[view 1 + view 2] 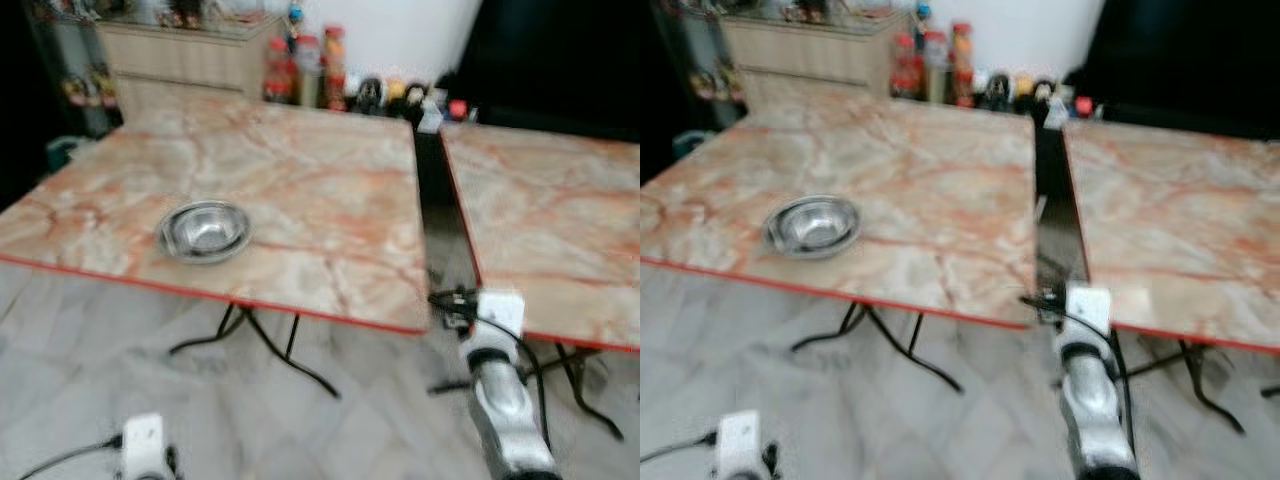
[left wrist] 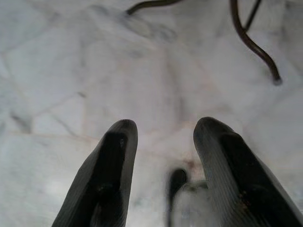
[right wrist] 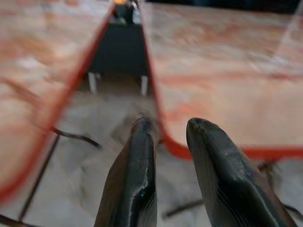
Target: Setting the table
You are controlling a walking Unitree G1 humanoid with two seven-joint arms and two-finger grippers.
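A shiny steel bowl (image 1: 204,230) with a smaller one inside it sits on the near left part of a marble-patterned table (image 1: 320,170) with a red rim. My right gripper (image 3: 168,126) is held up in front of the dark gap between this table and a second one like it (image 1: 550,220). It points at the gap, level with the near edges, and its fingers (image 3: 137,161) stand a little apart with nothing between them. My left gripper (image 2: 165,125) hangs low over the pale floor, open and empty.
Bottles and jars (image 1: 310,70) stand beyond the far edge of the left table, to the right of a wooden cabinet (image 1: 180,55). Black folding legs (image 1: 270,345) stand under the tables. The pale marbled floor (image 1: 100,350) stretches in front.
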